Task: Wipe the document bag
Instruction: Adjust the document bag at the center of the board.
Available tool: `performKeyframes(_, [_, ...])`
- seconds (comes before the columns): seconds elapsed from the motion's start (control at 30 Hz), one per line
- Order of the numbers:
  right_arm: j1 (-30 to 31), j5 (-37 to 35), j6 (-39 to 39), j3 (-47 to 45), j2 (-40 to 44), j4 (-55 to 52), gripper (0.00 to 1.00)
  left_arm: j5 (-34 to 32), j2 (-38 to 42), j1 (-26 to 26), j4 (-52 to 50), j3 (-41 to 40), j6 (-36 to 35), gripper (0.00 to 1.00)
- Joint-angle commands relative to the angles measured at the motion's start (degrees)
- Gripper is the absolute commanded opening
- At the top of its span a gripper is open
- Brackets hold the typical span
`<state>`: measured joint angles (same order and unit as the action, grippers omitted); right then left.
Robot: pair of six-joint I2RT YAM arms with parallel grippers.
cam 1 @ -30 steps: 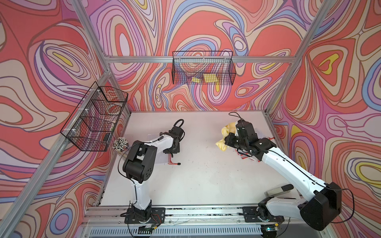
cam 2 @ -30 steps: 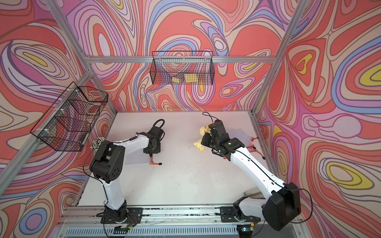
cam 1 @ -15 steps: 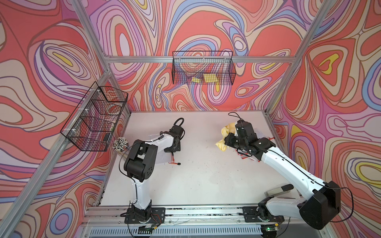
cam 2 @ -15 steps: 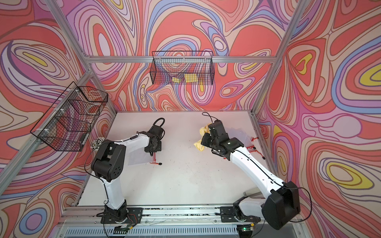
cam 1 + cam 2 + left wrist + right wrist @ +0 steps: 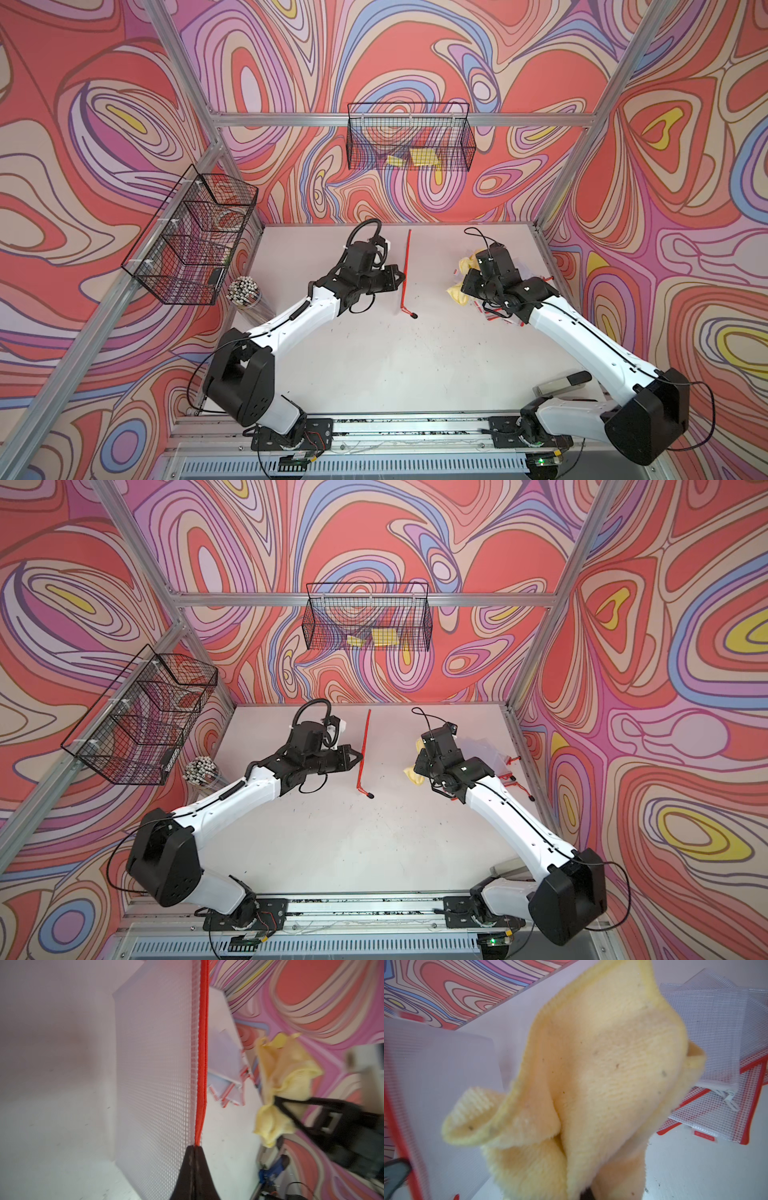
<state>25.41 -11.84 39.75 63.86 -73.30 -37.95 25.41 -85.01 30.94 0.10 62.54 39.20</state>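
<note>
Document bag (image 5: 406, 266) stands on edge above the middle of the table (image 5: 374, 365), red zip edge uppermost. In both top views it shows almost edge-on, a thin red line running from near the back wall toward my bases. Its zip pull (image 5: 412, 314) hangs at the nearer end. My left gripper (image 5: 400, 277) is clenched on that red edge partway along. In the left wrist view the two black fingers (image 5: 188, 1159) meet on the red strip, and the clear mesh panel of the bag (image 5: 153, 1064) spreads away beside it. I cannot tell whether the bag's lower edge touches the table.

My right gripper (image 5: 469, 283) is closed on a bunched yellow cloth (image 5: 456, 292), held up off the table. It is on my right of the bag and apart from it. The right wrist view is mostly filled by the cloth (image 5: 602, 1074), which carries a few dark specks. A stack of mesh bags (image 5: 716, 1043) with red zips lies flat on the table by the right wall.

A wire basket (image 5: 409, 137) hangs on the back wall with yellow pieces inside. A second wire basket (image 5: 191, 241) hangs on the left wall. Below it, a clear cup of white-tipped sticks (image 5: 243, 289) stands at the table's left edge.
</note>
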Motion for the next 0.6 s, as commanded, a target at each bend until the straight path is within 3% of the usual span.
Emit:
performKeyframes(0.0, [-0.61, -2.88, 0.17, 1.84, 0.74, -1.48, 0.0, 8.79, 2.6, -0.7, 18.45, -4.88, 12.12, 0.0])
performKeyframes(0.13, [-0.64, -2.12, -0.91, 1.98, 1.16, -0.88, 0.0, 2.79, 5.65, -2.28, 16.7, -12.05, 13.28, 0.0])
performKeyframes(0.23, [-0.7, 3.06, -2.94, 2.39, -0.34, 1.0, 0.0, 4.27, 2.53, -4.55, 16.34, -16.91, 13.64, 0.0])
performKeyframes(0.4, [-0.62, 11.91, -3.94, 2.85, -4.89, 3.64, 0.0, 6.58, -2.49, -5.94, 26.72, -26.78, 17.87, 0.0])
performKeyframes(0.57, [-0.09, 18.32, -4.3, 1.94, -7.61, 7.19, 0.0, 2.83, -0.39, -5.95, 21.29, -30.63, 14.96, 0.0])
